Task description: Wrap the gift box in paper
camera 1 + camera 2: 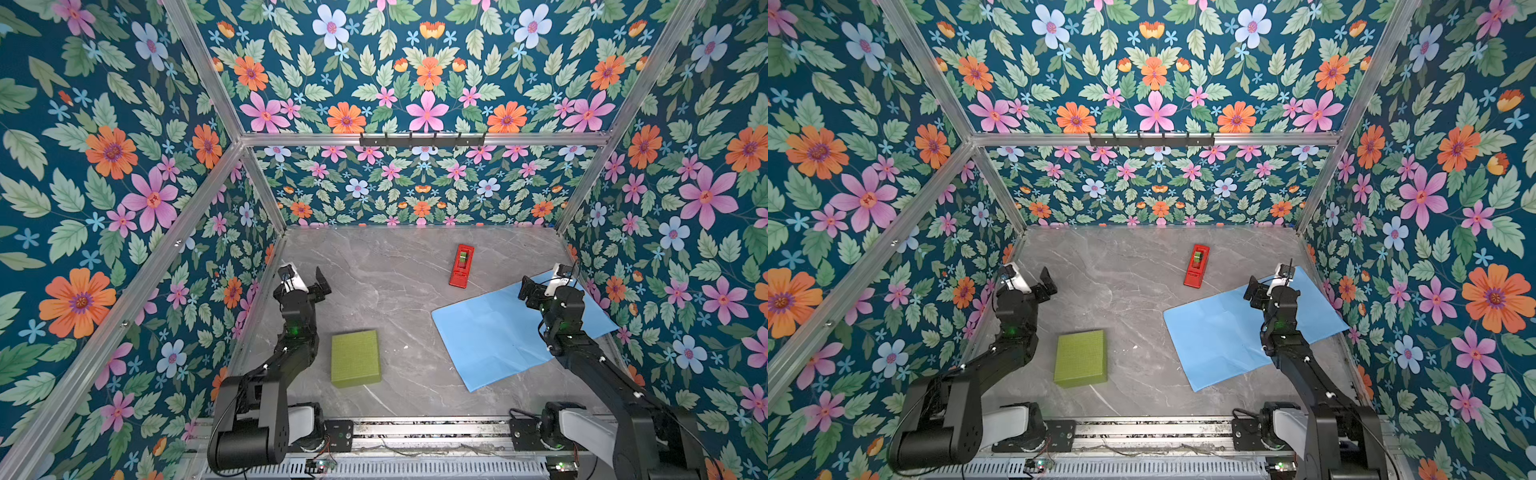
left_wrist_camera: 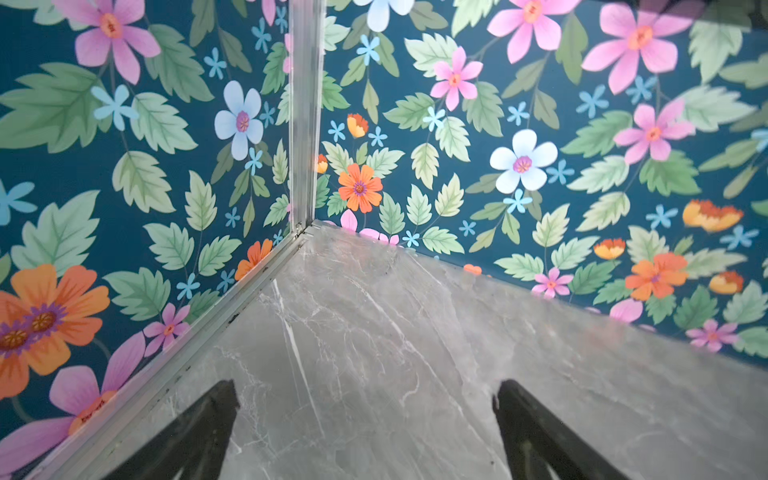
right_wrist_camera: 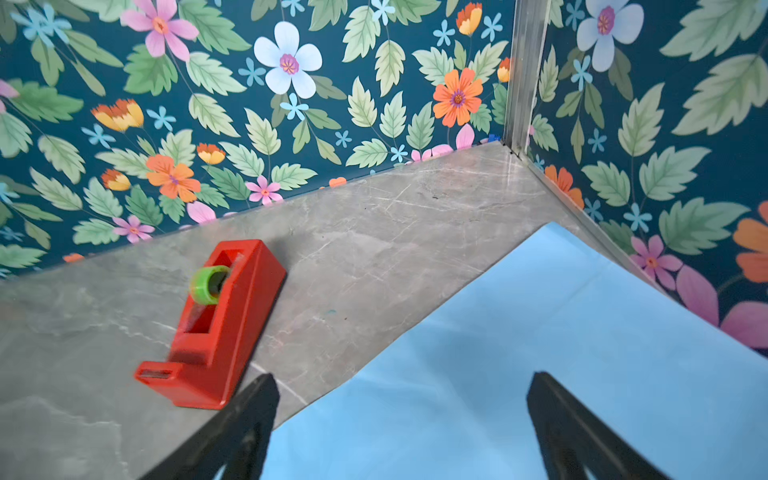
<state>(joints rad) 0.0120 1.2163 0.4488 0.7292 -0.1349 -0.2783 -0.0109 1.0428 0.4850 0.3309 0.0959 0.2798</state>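
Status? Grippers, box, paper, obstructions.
Open, empty: left gripper, right gripper over paper edge. Gift box bare, apart from paper. Tape dispenser beside paper, not blocking.

Olive-green gift box (image 1: 355, 359) lies flat, apart from spread light-blue paper (image 1: 494, 332).

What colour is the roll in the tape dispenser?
Green roll, in the red dispenser; the right wrist view shows it best.

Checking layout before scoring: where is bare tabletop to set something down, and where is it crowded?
Bare: the middle strip between gift box and paper, and the far stretch from left gripper to tape dispenser. Crowded: the right side, covered by paper.
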